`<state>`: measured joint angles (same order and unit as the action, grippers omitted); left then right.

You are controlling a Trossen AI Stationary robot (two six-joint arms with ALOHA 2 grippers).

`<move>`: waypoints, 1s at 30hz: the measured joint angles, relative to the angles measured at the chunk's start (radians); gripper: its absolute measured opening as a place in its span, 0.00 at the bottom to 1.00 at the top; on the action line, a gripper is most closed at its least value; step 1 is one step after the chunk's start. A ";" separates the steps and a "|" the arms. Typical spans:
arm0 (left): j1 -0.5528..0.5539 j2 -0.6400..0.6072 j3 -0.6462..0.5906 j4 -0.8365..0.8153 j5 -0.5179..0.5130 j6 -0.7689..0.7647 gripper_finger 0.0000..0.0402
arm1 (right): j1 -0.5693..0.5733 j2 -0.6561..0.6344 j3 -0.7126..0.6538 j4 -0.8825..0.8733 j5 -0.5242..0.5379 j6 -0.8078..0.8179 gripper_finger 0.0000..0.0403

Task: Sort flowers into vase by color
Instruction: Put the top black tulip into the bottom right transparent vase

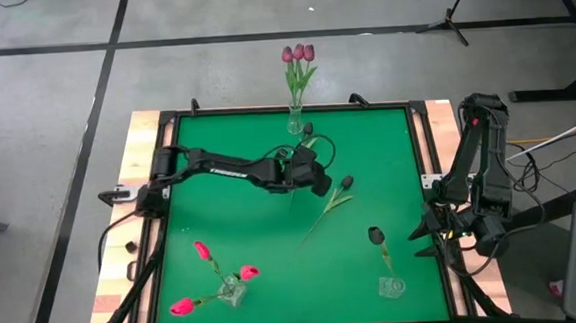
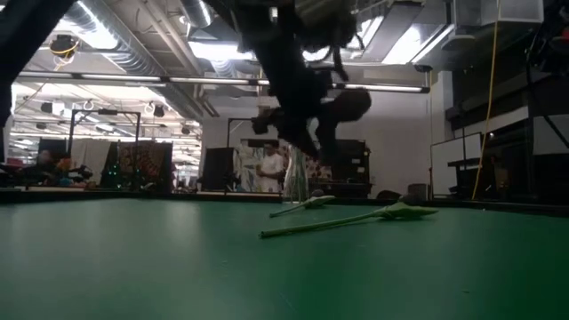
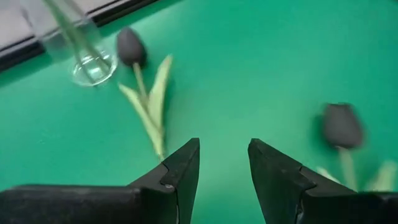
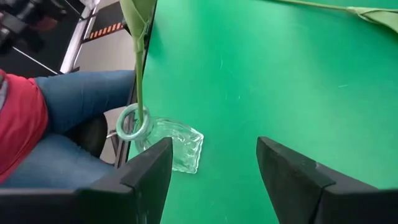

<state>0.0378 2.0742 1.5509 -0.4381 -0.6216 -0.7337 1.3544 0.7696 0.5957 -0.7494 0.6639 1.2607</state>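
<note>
Two black jointed arms, left arm (image 1: 230,169) with white lettering, right arm (image 1: 477,175) with black cables. Fingers (image 3: 176,180) matte black, wedge-shaped, small screw visible.

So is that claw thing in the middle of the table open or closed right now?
Open. In its wrist camera the left gripper shows bare green mat between its two dark fingers, gripping nothing, with a dark tulip lying beyond it.

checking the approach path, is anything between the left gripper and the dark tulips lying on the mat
Nothing visible. The left gripper hangs open over bare green mat, with one dark tulip ahead beside the far vase and another dark tulip off to the side.
</note>
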 joint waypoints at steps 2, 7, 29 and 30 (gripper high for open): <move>0.019 0.016 0.000 -0.015 0.001 -0.033 0.34 | 0.000 0.000 0.000 0.000 0.000 0.014 0.58; 0.057 0.037 0.000 -0.094 0.103 -0.126 0.34 | 0.000 0.000 0.000 0.000 0.001 0.018 0.58; 0.060 0.049 -0.169 0.075 0.120 -0.151 0.34 | 0.000 0.000 0.000 -0.008 0.054 0.014 0.58; 0.060 0.049 -0.174 0.095 0.120 -0.151 0.34 | 0.000 0.000 0.000 -0.008 0.060 0.014 0.58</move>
<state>0.0979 2.1235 1.3770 -0.3430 -0.5018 -0.8848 1.3544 0.7700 0.5957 -0.7574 0.7235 1.2751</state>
